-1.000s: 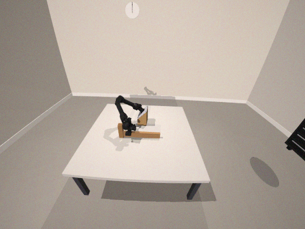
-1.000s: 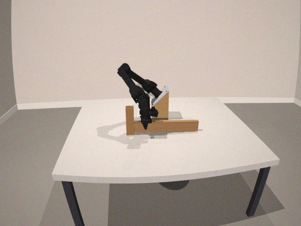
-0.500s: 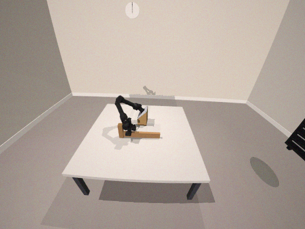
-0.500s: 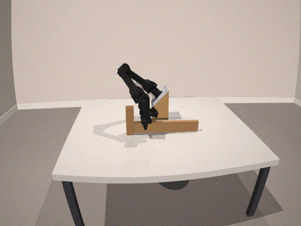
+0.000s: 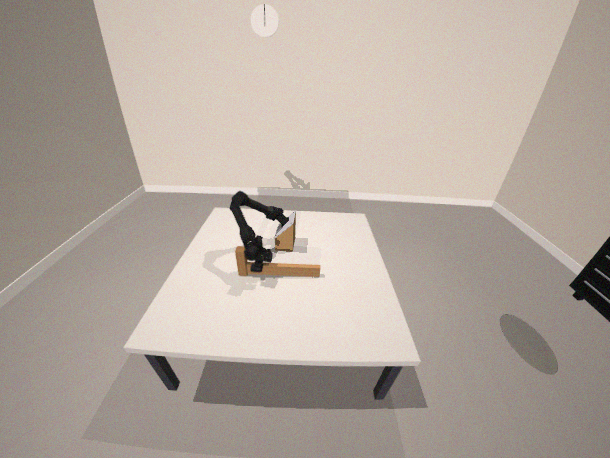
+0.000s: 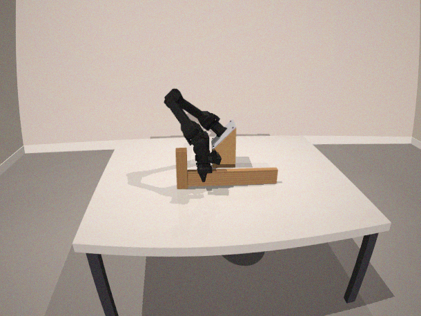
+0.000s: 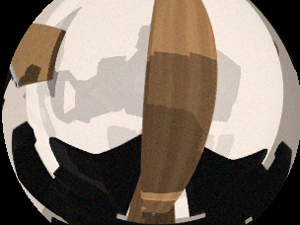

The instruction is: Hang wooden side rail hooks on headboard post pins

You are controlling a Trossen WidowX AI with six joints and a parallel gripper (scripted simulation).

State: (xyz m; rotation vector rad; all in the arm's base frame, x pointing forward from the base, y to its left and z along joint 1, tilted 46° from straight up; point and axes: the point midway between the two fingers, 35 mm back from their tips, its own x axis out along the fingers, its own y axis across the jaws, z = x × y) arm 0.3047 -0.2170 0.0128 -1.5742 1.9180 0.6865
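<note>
The wooden side rail point(image 5: 295, 270) point(image 6: 241, 176) point(image 7: 177, 88) lies lengthwise on the white table point(image 5: 280, 320) point(image 6: 221, 214). Its far end rests on the table top. Its other end butts against the upright headboard post point(image 5: 241, 260) point(image 6: 181, 168). The steel hooks and the pins in the post's slot are hidden. My gripper point(image 5: 257, 265) point(image 6: 202, 176) point(image 7: 164, 137) is shut on the rail from above, close to the post end. In the wrist view the dark fingers flank the rail at the bottom of the picture.
The arm stands on a wooden wedge mount point(image 5: 286, 236) point(image 6: 228, 152) point(image 7: 36, 51) with a silver plate, just behind the rail. A dark rack point(image 5: 595, 285) stands on the floor at the far right.
</note>
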